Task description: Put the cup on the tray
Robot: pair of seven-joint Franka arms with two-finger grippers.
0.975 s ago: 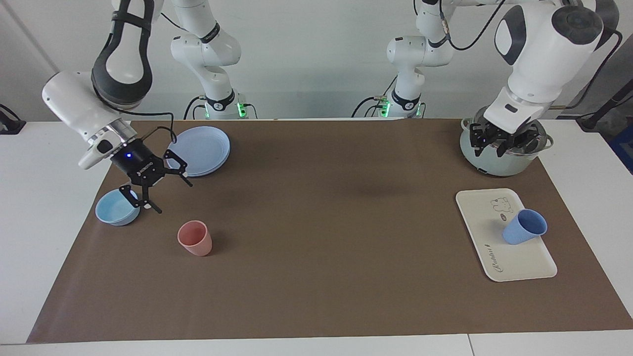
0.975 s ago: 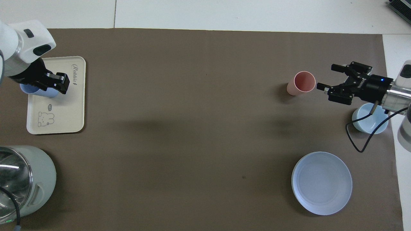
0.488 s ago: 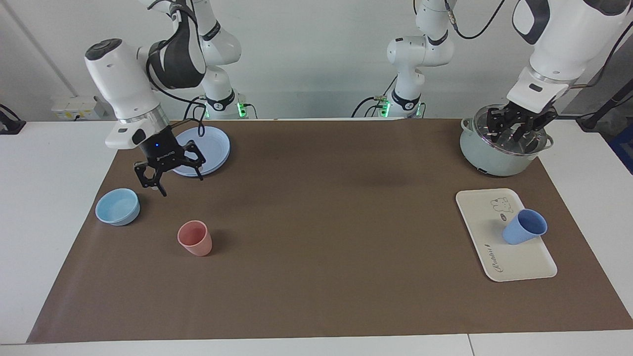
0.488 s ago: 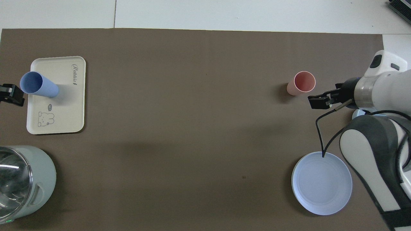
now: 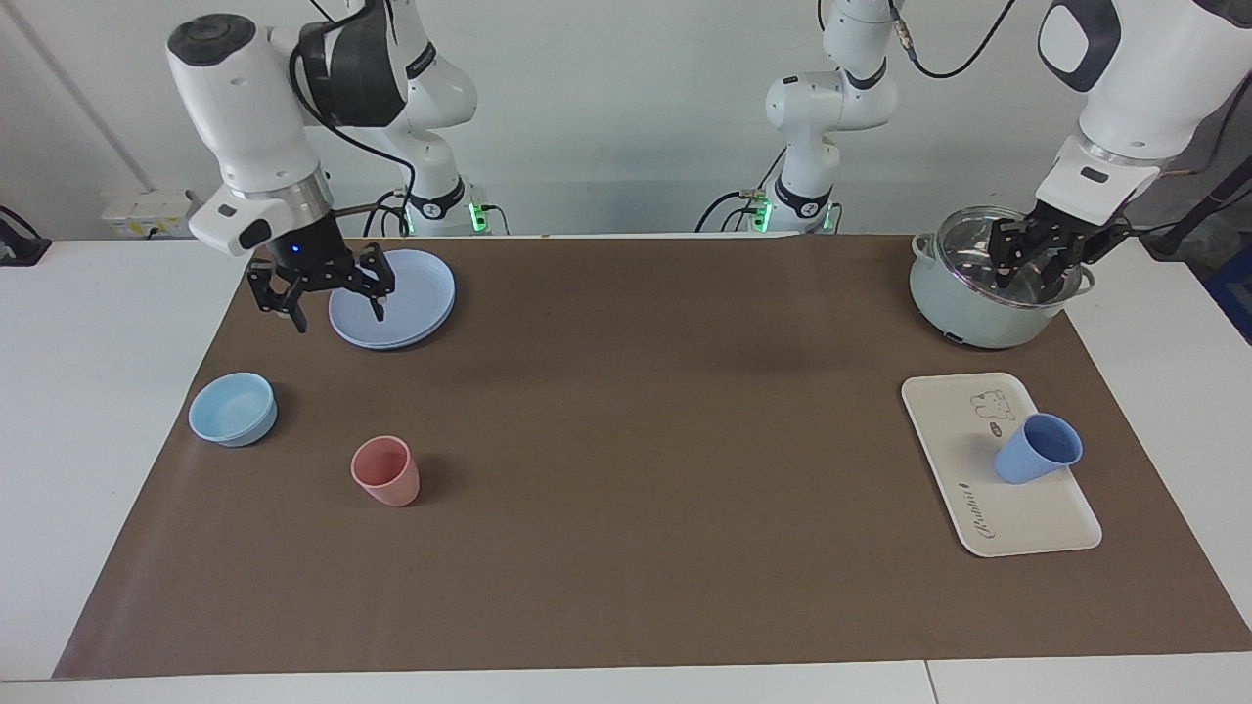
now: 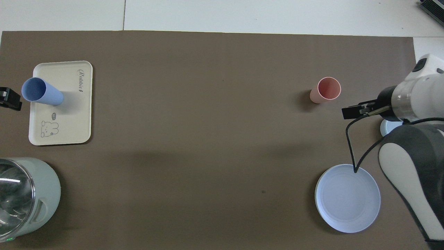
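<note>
The cup [image 5: 1037,449] stands on the tray [image 5: 1017,518], released. The left end effector [image 5: 1037,269], fingers parted and empty, hangs near the tray. The right end effector [image 5: 321,293], wide, waits over the brown mat.

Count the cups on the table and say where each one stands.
2. The blue cup stands on the cream tray at the left arm's end. The pink cup stands on the brown mat at the right arm's end, beside the light-blue bowl. None appears hidden.
</note>
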